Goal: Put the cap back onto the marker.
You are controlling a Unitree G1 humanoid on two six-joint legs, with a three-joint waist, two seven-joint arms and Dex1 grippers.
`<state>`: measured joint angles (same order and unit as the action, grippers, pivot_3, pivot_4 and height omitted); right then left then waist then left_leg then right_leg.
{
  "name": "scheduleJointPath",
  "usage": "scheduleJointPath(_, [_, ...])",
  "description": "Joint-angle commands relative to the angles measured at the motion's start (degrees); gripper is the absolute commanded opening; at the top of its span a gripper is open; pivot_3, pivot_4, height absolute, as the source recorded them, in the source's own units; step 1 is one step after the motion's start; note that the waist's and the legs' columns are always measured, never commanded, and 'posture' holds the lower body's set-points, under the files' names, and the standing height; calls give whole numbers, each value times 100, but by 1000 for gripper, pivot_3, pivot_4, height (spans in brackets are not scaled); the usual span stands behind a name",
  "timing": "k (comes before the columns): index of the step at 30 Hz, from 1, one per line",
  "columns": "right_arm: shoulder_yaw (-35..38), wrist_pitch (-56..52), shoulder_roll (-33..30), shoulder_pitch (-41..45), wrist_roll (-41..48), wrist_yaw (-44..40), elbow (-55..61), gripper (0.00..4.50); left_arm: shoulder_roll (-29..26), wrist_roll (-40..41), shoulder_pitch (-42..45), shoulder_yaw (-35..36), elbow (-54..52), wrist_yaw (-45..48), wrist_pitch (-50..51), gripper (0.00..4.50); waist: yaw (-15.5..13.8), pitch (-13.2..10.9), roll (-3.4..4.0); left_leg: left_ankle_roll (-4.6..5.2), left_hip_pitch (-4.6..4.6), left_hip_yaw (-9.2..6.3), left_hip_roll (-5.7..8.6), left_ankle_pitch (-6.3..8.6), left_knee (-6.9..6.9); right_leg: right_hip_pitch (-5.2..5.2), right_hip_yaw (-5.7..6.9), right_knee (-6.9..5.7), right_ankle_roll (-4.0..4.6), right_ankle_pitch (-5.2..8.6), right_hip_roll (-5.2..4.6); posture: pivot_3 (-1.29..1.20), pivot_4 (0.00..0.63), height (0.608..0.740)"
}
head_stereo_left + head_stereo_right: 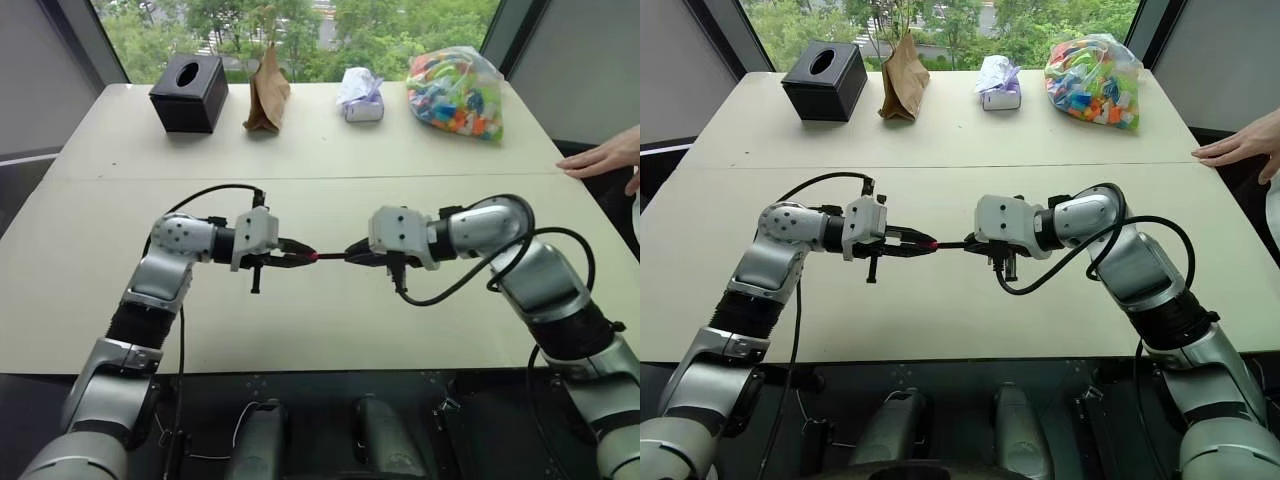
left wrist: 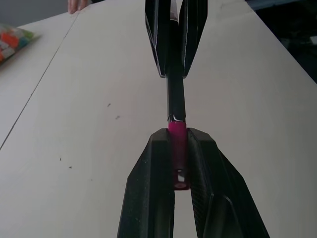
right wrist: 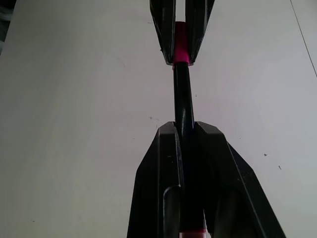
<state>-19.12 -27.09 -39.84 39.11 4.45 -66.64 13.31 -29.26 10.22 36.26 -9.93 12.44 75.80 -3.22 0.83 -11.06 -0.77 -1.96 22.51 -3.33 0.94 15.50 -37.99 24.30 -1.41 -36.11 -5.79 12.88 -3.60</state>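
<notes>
I can read no text, label or number anywhere; print on the far bag [image 1: 456,92] may be too small.

Head stereo views look forward and down over the table [image 1: 300,150]; wrist views face each other closely, sharing the marker [image 2: 176,96].

Even daylight, soft shadows, sharp head views.
Lit from the windows along the top edge, green foliage bright behind the glass; faint shadows only on the pale table [image 1: 320,160]. Slight bowing of the table edges toward the frame corners. Softly blurred in the wrist views, near fingers [image 2: 153,193] dark and featureless at the bottom.
</notes>
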Motion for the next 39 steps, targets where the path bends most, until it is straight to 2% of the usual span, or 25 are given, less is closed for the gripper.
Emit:
scheduleJointPath(1, [-271, 128, 385, 171, 155, -97, 195, 33, 256, -34, 268, -83, -450, -300, -335, 0, 0, 0, 0, 0, 0, 0, 0, 0, 0, 0, 0, 0, 0, 0, 0, 0, 150, 740])
scheduleJointPath(8, [-287, 76, 604, 212, 55, -88, 150, 33, 379, -86, 202, -85, -555, -477, -480, 0, -1, 0, 0, 0, 0, -1, 0, 0, 0, 0, 0, 0, 0, 0, 0, 0, 150, 740])
scheduleJointPath(13, [-339, 188, 709, 242, -88, -88, 125, 33, 547, 228, 221, 39, -734, -516, -124, 0, 0, 0, 0, 0, 0, 0, 0, 0, 0, 0, 0, -1, 0, 0, 0, 0, 150, 740])
scheduleJointPath(16, [-350, 207, 813, 255, -98, -103, 122, 33, 697, 550, 254, 193, -924, -581, 465, 0, 2, 0, 0, 0, 0, 0, 1, 0, 0, 0, 0, -2, 0, 0, 0, 0, 150, 740])
scheduleJointPath(20, [-308, 76, 878, 243, -6, -201, 178, 33, 762, 588, 226, 291, -1045, -549, 660, 0, 5, 0, 0, 0, 0, -2, 1, 0, 0, 0, 1, -3, 0, 0, 1, 0, 150, 740])
scheduleJointPath(39, [-207, -142, 840, 215, 56, -658, 182, 33, 671, 49, 228, 123, -606, -87, -800, 0, -1, 0, 0, 0, 0, -1, 1, 0, -1, 0, 0, -2, 0, -1, 0, 0, 150, 740])
